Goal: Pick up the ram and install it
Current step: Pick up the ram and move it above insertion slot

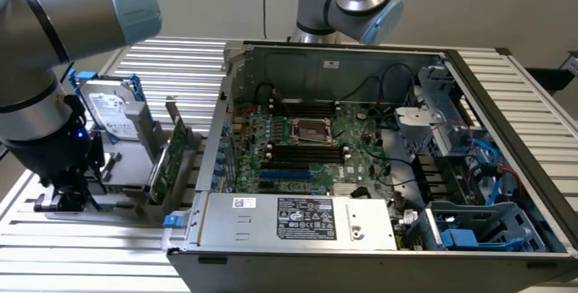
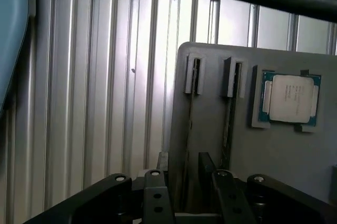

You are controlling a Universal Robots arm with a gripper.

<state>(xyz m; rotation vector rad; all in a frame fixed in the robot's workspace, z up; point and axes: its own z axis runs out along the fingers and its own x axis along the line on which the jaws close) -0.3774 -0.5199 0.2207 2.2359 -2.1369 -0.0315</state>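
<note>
A ribbed aluminium table (image 1: pixel 181 56) carries everything, and the biggest thing on it is a grey steel computer case (image 1: pixel 325 63) lying on its side with the panel off. Inside the case, a silver power supply box with a white-and-black label (image 1: pixel 298 222) sits at six o'clock. A green motherboard (image 1: pixel 361 161) fills the middle, with a square metal processor socket (image 1: pixel 309 129) near its centre and long black memory slots (image 1: pixel 307 154) just below the socket. A blue plastic drive cage (image 1: pixel 478 229) sits at about four o'clock. At nine o'clock from the case, the grey-and-blue robot arm (image 1: pixel 54 22) bends down over a flat grey plastic parts holder (image 1: pixel 126 164). That holder carries a silver hard drive in a blue carrier (image 1: pixel 116 114), propped upright at its far end. A wide green expansion card (image 1: pixel 172 161) stands on edge on the holder, beside the case wall. Close up, the holder also has a square recess with a silver-lidded processor chip (image 2: pixel 290 99) lying flat in it, and beside that two narrow raised slots. The black two-fingered gripper (image 1: pixel 70 198) is low over the holder. Its fingers (image 2: pixel 157 192) are partly open on either side of the slot farther from the chip, gripping nothing. The ram (image 2: pixel 188 129) appears as a thin dark edge standing in that slot, between the fingers, though I cannot make out its chips or label from here.
</note>
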